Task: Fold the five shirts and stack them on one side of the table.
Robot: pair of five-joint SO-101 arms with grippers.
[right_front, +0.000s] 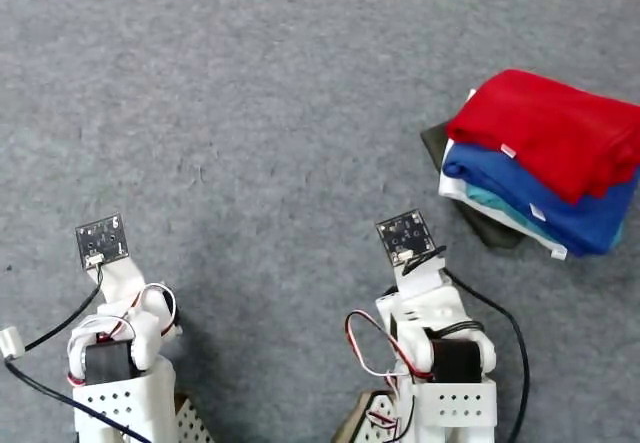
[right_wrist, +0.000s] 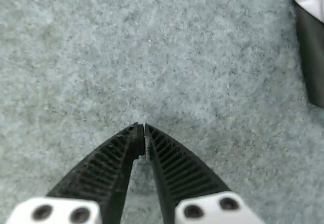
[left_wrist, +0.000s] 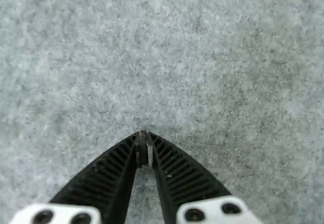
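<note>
High view: shirts (right_front: 540, 158) stacked; left pincer (left_wrist: 142, 138) and right pincer (right_wrist: 142, 131) closed.

Shirt stack at right edge, arms along near edge.
Grey carpet-covered table (right_front: 250, 113): stack of folded shirts (right_front: 540, 163) sits at the right side, mid-depth. Order, top down: red folded cotton shirt (right_front: 550, 128), blue folded shirt (right_front: 560, 208), teal folded shirt (right_front: 490, 200), white folded shirt (right_front: 500, 215), dark folded shirt (right_front: 490, 231) on the table, its edge sticking out left of the rest. Left white arm (right_front: 115, 353) at near left; right white arm (right_front: 440, 343) near, right of centre, stack beyond it to the right. Left gripper (left_wrist: 143, 145) and right gripper (right_wrist: 142, 135) each over bare table, the right one close beside the stack.
</note>
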